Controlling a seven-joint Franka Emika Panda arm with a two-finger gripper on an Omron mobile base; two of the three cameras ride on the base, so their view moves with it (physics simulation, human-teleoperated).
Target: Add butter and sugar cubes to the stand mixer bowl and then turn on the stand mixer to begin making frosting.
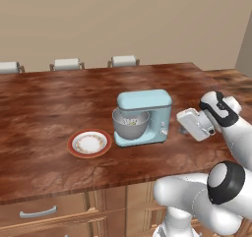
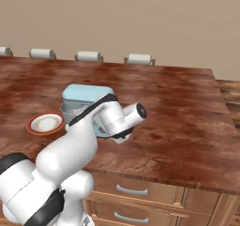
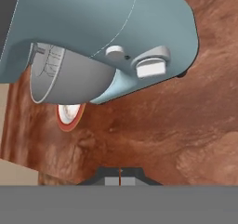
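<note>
The pale blue stand mixer (image 1: 147,114) stands mid-counter with its grey stand mixer bowl (image 1: 130,127) under the head. Small pale specks (image 1: 131,121) lie in the bowl; I cannot tell butter from sugar cubes among them. My white hand (image 1: 196,124) hovers just right of the mixer, level with its side. In the hand view the gripper (image 3: 120,176) is shut on nothing, a short way from the mixer's side, where a white knob (image 3: 151,68) sticks out. The bowl (image 3: 69,81) and wire whisk (image 3: 49,62) show to the left. My arm covers part of the mixer (image 2: 84,94).
A red-rimmed white plate (image 1: 89,143) lies left of the mixer, bare on its face. The wooden counter (image 1: 59,103) stretches wide, with chair backs (image 1: 66,63) along its far edge. Drawers (image 1: 38,212) sit under the near edge.
</note>
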